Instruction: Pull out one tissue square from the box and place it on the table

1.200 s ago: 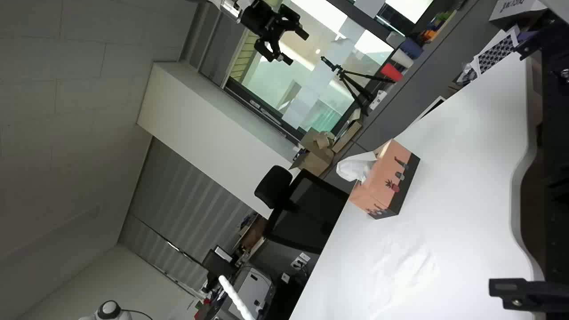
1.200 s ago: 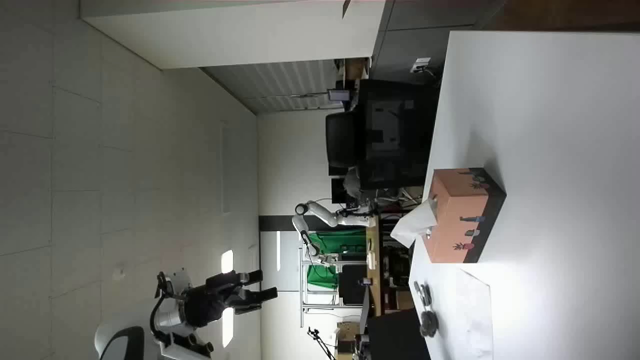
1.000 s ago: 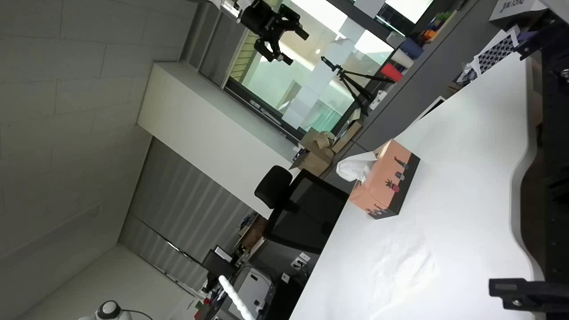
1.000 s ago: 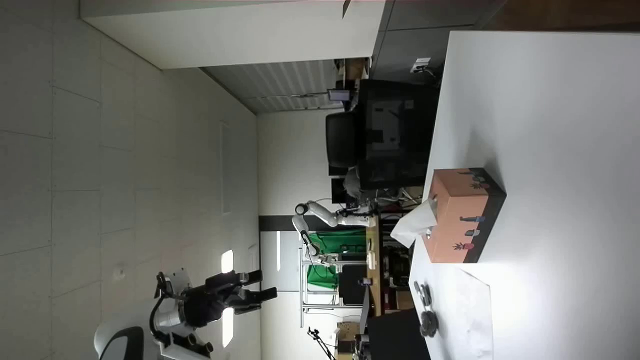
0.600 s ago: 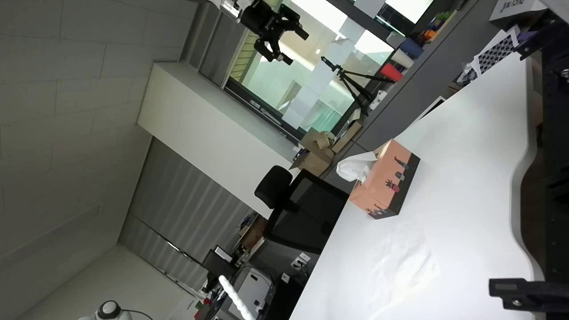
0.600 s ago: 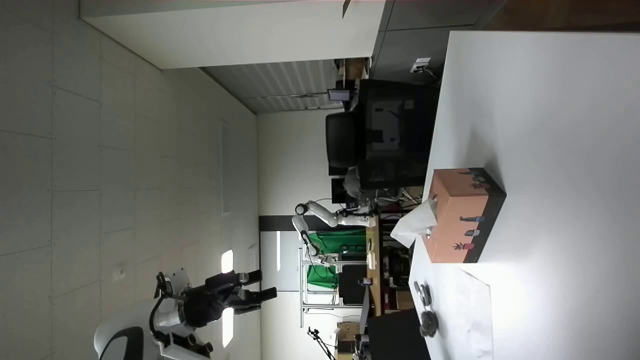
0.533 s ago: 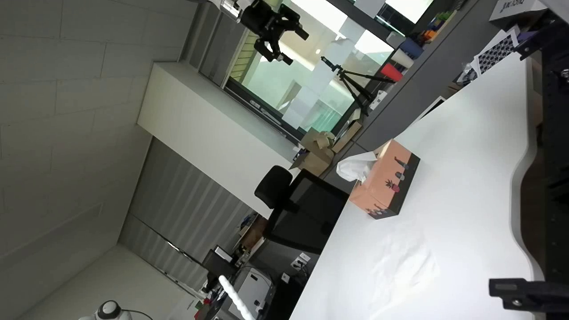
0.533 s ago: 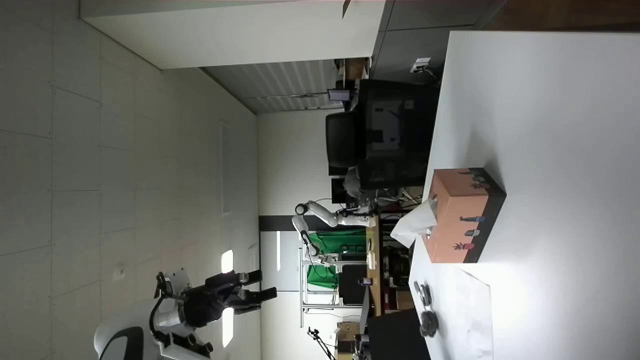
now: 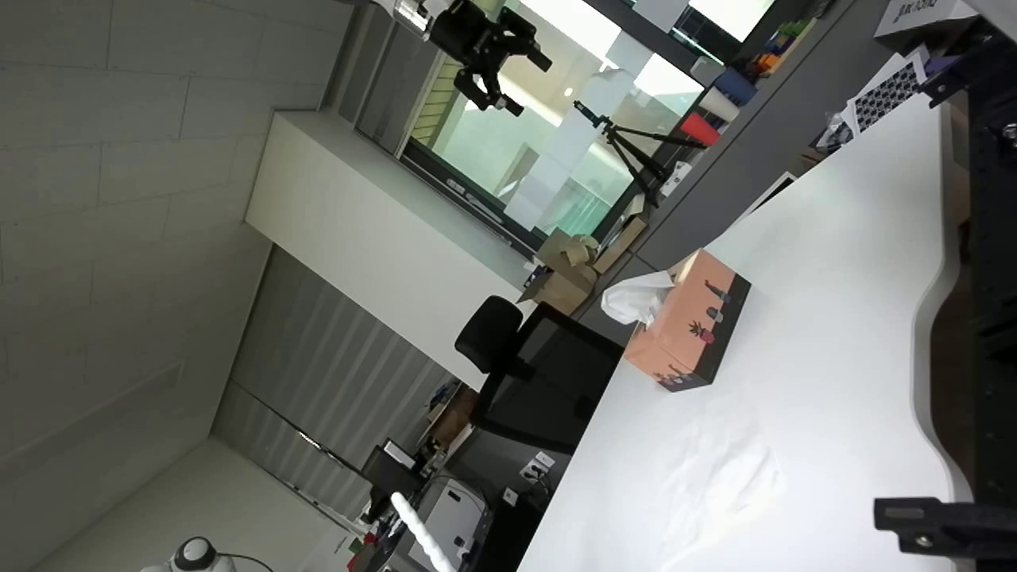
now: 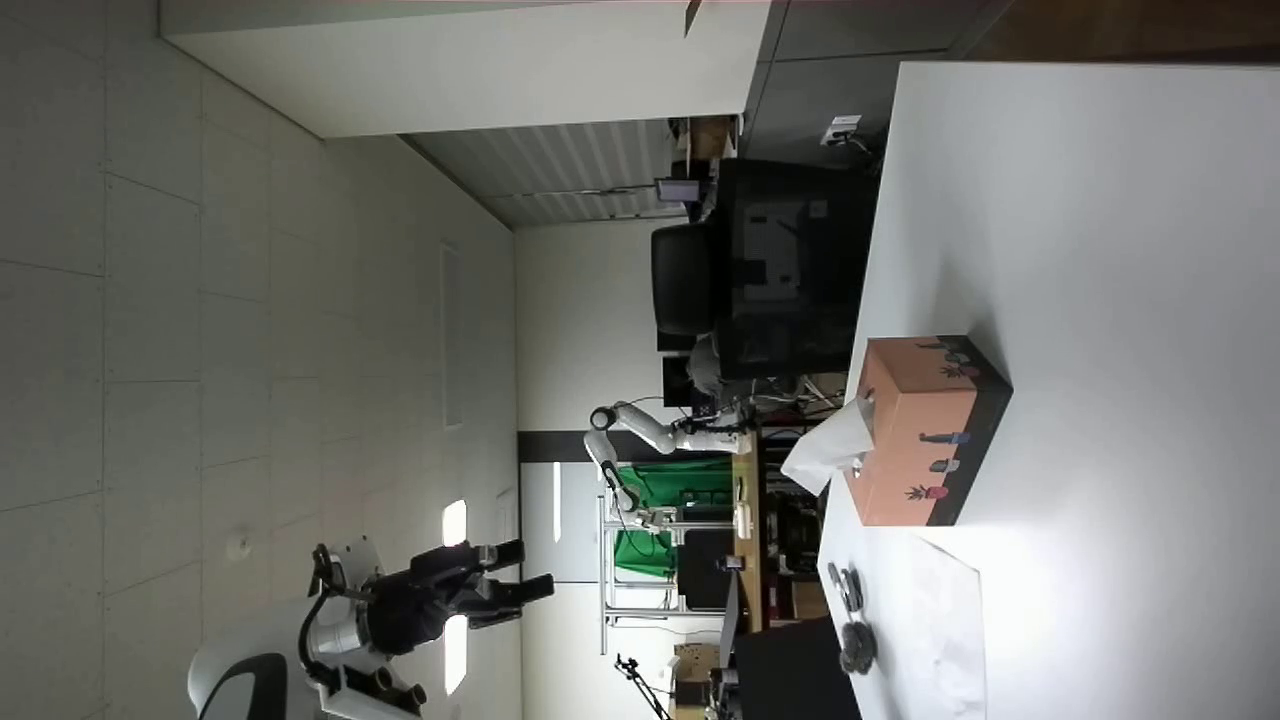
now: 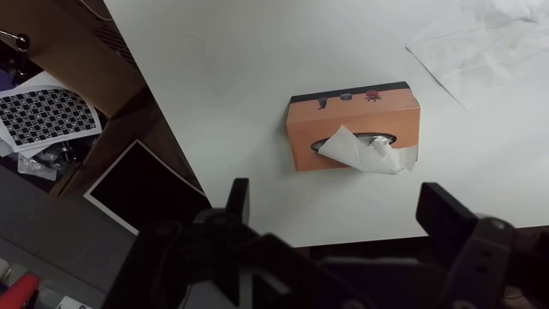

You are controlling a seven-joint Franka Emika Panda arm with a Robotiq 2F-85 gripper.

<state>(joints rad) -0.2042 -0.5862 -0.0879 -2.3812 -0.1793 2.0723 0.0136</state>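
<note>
The orange-pink tissue box (image 9: 685, 322) (image 10: 915, 450) (image 11: 351, 113) stands on the white table (image 9: 834, 334) (image 10: 1130, 400) (image 11: 223, 64). A white tissue square (image 9: 633, 300) (image 10: 830, 445) (image 11: 364, 156) sticks out of its slot, crumpled and drooping over one side in the wrist view. Another thin, creased white sheet (image 11: 484, 60) lies flat on the table beside the box; it also shows in both exterior views (image 9: 715, 485) (image 10: 930, 625). My gripper (image 9: 528, 84) (image 10: 530, 569) (image 11: 334, 197) is open and empty, well above the table and apart from the box and tissue.
Both exterior pictures are turned sideways. Small dark items (image 10: 856, 645) lie at the table's edge near the flat sheet. A black bracket (image 9: 937, 526) is at the table's edge. Off the table are an office chair (image 9: 548, 381), a black framed board (image 11: 146, 184) and a cardboard box (image 11: 85, 56).
</note>
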